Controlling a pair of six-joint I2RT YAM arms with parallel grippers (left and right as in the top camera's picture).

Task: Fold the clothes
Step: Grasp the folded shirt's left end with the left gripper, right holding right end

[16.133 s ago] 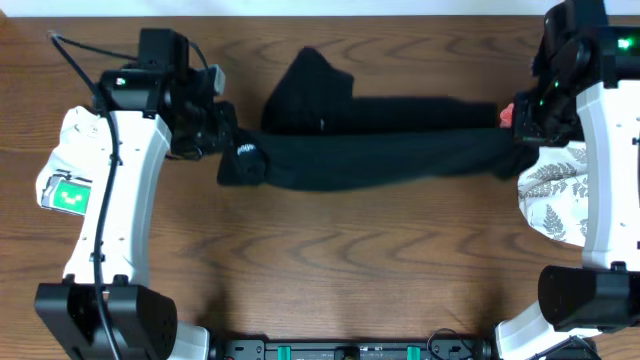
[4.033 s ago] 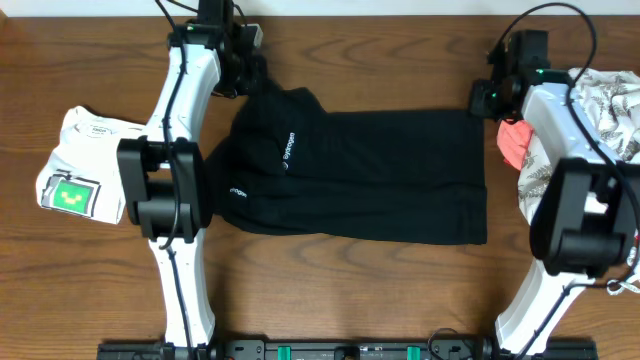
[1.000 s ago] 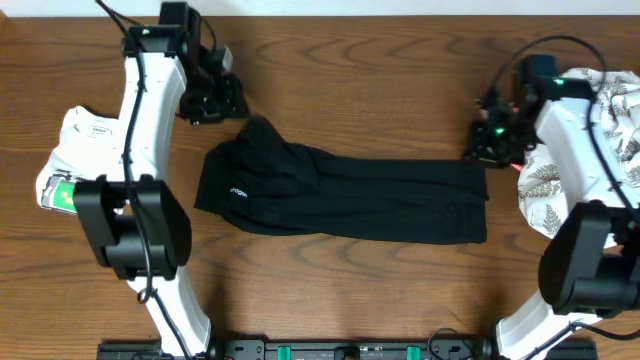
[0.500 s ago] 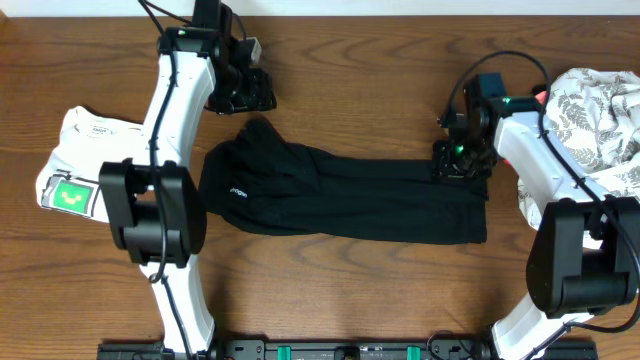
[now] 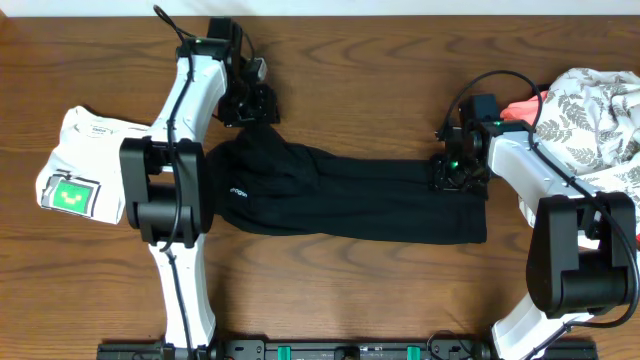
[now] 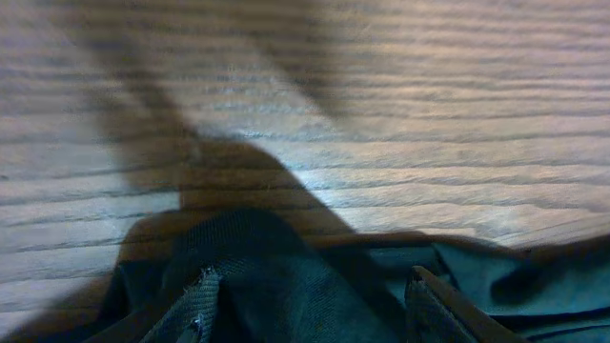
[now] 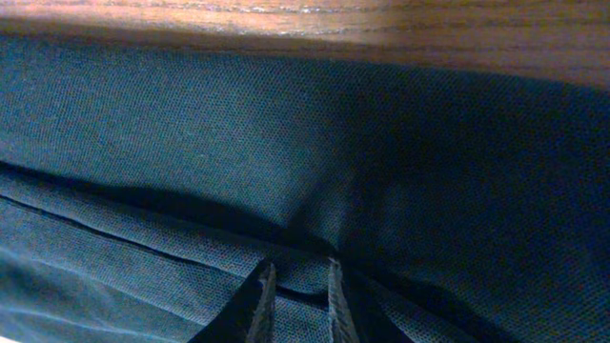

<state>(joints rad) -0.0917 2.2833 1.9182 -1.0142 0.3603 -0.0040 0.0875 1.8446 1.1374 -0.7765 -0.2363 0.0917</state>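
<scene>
Spread long and black across the middle of the table [image 5: 330, 290]: the clothes [image 5: 350, 200]. Reaching far forward with left gripper [image 5: 252, 103], jaws apart over the upper left corner. Folded inward with right gripper [image 5: 456, 172], jaws slightly apart over upper right edge fabric

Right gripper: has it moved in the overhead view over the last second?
Yes. The right gripper moved left and nearer, from beside the far right corner of the black garment onto its right end.
</scene>
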